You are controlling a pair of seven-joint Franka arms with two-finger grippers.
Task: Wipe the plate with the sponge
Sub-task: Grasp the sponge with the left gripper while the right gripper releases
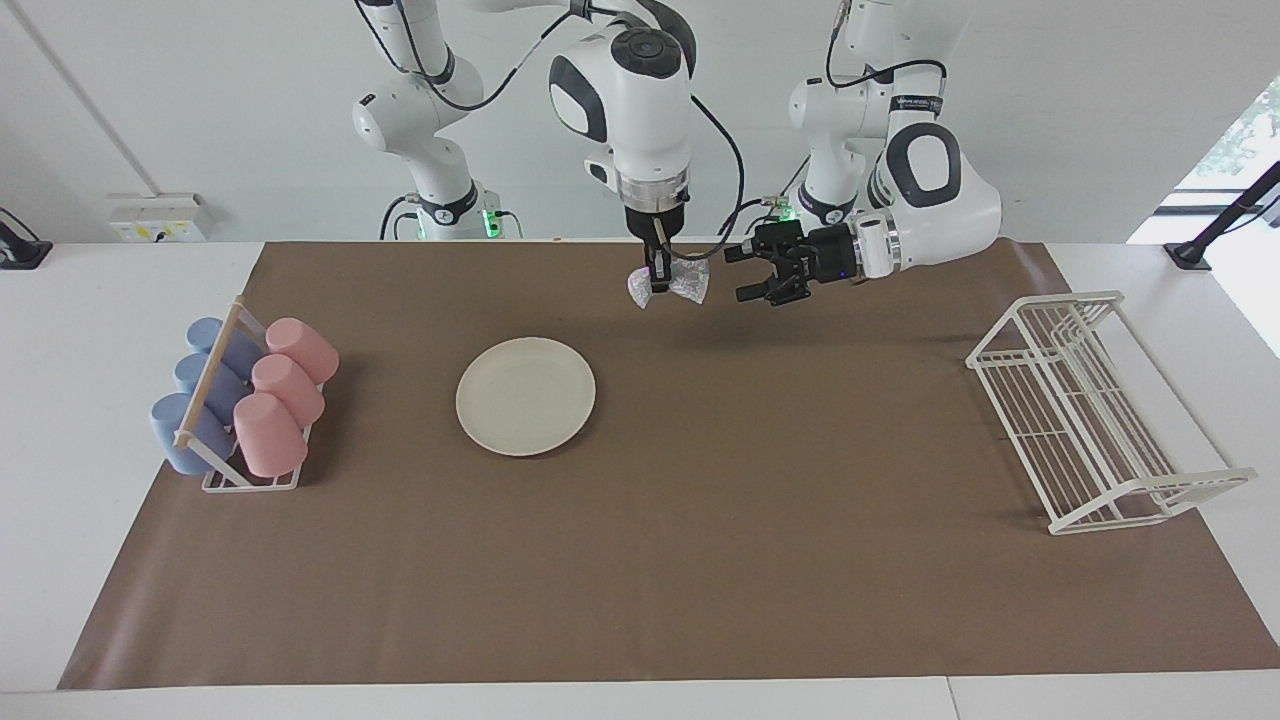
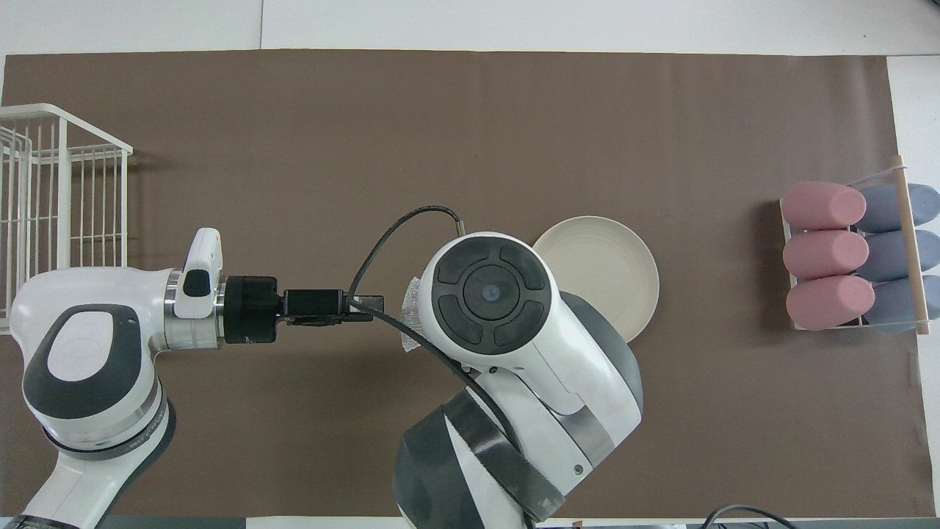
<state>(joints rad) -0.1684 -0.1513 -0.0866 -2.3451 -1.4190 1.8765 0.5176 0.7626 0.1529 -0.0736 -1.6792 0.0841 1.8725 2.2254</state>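
The cream-white plate [image 1: 526, 395] lies flat on the brown mat, and in the overhead view the right arm covers one edge of the plate [image 2: 606, 268]. My right gripper [image 1: 657, 283] hangs in the air over the mat, shut on the glittery sponge [image 1: 686, 283], which droops on both sides of its fingers. From above only a sliver of the sponge [image 2: 411, 312] shows beside the right arm. My left gripper [image 1: 742, 273] is open and level, its fingers pointing at the sponge from close by; its tips [image 2: 371, 308] sit just short of the sponge.
A rack of pink and blue cups [image 1: 245, 410] stands at the right arm's end of the mat. A white wire dish rack [image 1: 1085, 415] stands at the left arm's end. A black cable [image 2: 400, 224] loops off the right wrist.
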